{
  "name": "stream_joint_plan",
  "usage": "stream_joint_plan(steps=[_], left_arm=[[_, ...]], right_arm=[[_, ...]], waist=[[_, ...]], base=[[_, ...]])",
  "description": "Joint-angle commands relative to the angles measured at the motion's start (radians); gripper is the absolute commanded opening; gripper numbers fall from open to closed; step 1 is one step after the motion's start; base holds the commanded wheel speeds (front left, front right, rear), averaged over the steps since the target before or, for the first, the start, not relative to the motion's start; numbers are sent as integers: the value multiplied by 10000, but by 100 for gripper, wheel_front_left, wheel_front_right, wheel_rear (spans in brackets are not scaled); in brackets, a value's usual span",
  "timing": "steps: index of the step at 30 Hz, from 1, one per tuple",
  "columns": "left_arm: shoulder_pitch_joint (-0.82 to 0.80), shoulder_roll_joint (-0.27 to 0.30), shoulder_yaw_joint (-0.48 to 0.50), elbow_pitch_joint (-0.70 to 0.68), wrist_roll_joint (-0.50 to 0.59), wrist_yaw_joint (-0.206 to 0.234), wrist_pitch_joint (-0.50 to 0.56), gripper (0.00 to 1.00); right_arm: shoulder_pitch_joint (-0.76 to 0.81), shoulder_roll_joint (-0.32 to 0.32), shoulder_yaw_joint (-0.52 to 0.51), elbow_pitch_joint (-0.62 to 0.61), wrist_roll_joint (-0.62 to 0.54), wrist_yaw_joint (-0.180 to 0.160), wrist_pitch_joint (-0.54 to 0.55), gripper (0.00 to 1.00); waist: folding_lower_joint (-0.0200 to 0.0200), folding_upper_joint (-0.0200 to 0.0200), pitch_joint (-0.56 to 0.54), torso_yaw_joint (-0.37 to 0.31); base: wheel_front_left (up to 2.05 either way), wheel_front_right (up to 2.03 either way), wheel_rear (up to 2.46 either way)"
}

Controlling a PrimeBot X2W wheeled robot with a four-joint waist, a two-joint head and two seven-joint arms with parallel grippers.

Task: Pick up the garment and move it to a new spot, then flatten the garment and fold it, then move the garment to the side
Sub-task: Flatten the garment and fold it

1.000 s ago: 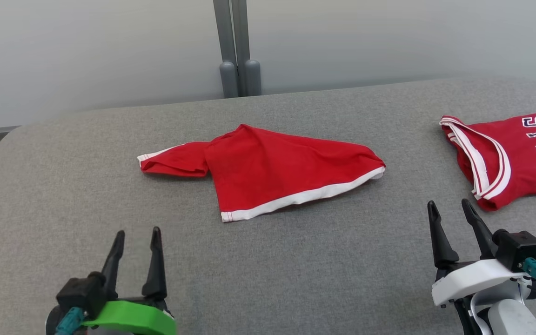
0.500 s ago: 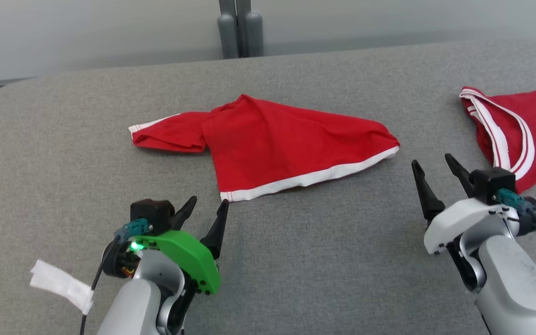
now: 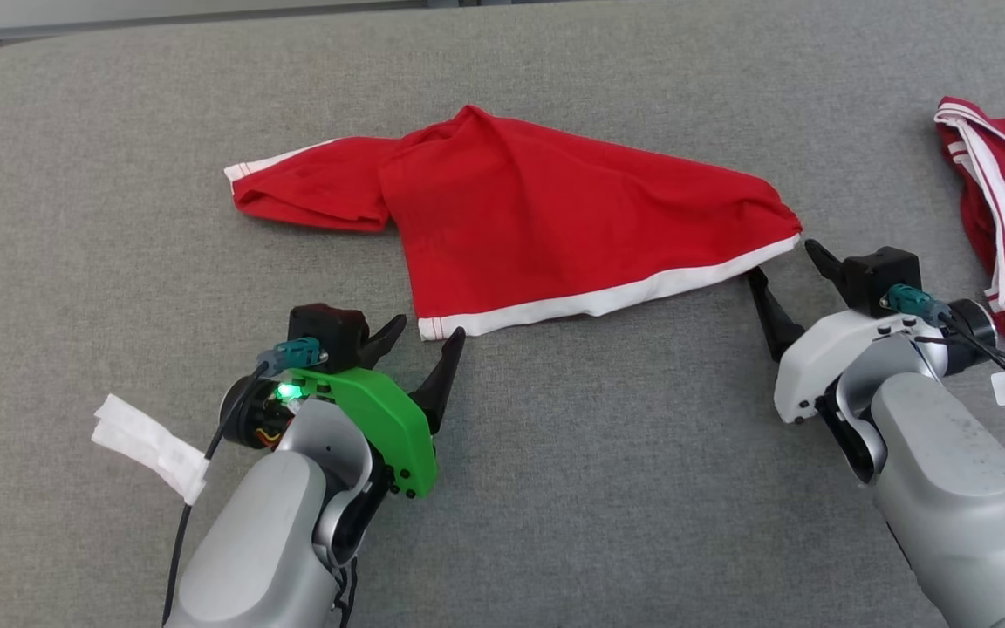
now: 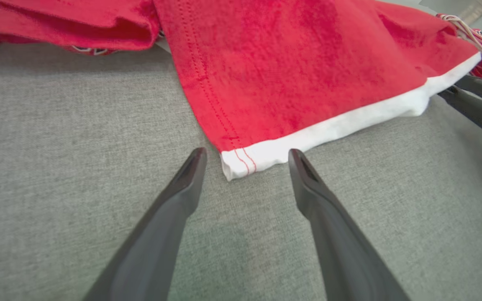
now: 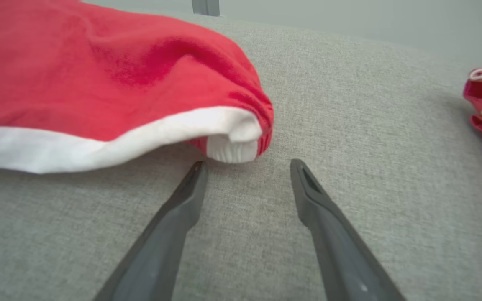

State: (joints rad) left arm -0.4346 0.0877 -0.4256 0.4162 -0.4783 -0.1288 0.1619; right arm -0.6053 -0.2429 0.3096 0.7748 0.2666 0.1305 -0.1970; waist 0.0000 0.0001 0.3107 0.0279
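The red garment (image 3: 555, 209) lies rumpled mid-bench (image 3: 607, 488), its white hem (image 3: 590, 303) nearest. Both claws gape wide, holding nothing: the left claw (image 3: 428, 328) brackets the hem's near-left corner, the right claw (image 3: 780, 260) faces its right end. Slide one finger under each corner, then pinch all layers together.

- A grey woven fabric surface (image 3: 555, 488) spreads before me, near to far and left to right.
- Its far left corner is rounded.
- Beyond its far edge I see a plain pale wall (image 5: 349, 16).
- A grey upright post (image 5: 199, 6) stands against that wall.
- The light is soft and even.
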Motion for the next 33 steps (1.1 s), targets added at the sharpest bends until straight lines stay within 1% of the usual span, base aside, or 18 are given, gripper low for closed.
stream_joint_plan(steps=[1, 6, 12, 18, 28, 29, 30, 31, 32, 33], left_arm=[[-251, 90, -64, 97, -41, -26, -73, 100], [-544, 182, -196, 468, -109, -27, -210, 100], [-642, 176, -215, 878, -146, -2, -332, 100], [-632, 154, -273, 1045, -232, -2, -332, 100], [-716, 186, -417, 973, -516, -9, -85, 100], [-717, 197, -430, 973, -555, -10, -40, 97], [-715, 206, -443, 980, -568, -10, -23, 87], [-706, 215, -458, 993, -572, -10, 13, 58], [-702, 218, -473, 1002, -572, -10, 24, 46], [-700, 221, -485, 1002, -575, -11, 36, 24]], right_arm=[[-200, 12, 101, 125, 102, 5, -138, 100], [-534, 79, 436, 405, 130, 5, -402, 100], [-631, 152, 241, 474, -113, 5, -619, 100], [-347, 249, 52, 76, -144, 5, -688, 100], [-220, 230, -120, -453, -465, 5, -687, 100], [-201, 243, -148, -494, -509, 5, -687, 100], [-186, 254, -170, -521, -552, 5, -687, 100], [-181, 270, -196, -554, -587, 5, -688, 100], [-177, 281, -211, -583, -628, 5, -688, 100], [-171, 284, -215, -604, -658, 5, -687, 100]], waist=[[0, -1, 216, 61], [0, -1, 337, 25], [0, -1, 278, -51], [0, -1, 236, -106], [0, -1, 343, -174], [0, -1, 351, -179], [0, -1, 359, -181], [0, -1, 369, -181], [0, -1, 374, -178], [0, -1, 378, -175]], base=[[0, 0, 0], [0, 0, 0], [0, 0, 0], [0, 0, 0], [0, 0, 0], [0, 0, 0], [0, 0, 0], [0, 0, 0], [0, 0, 0], [0, 0, 0]])
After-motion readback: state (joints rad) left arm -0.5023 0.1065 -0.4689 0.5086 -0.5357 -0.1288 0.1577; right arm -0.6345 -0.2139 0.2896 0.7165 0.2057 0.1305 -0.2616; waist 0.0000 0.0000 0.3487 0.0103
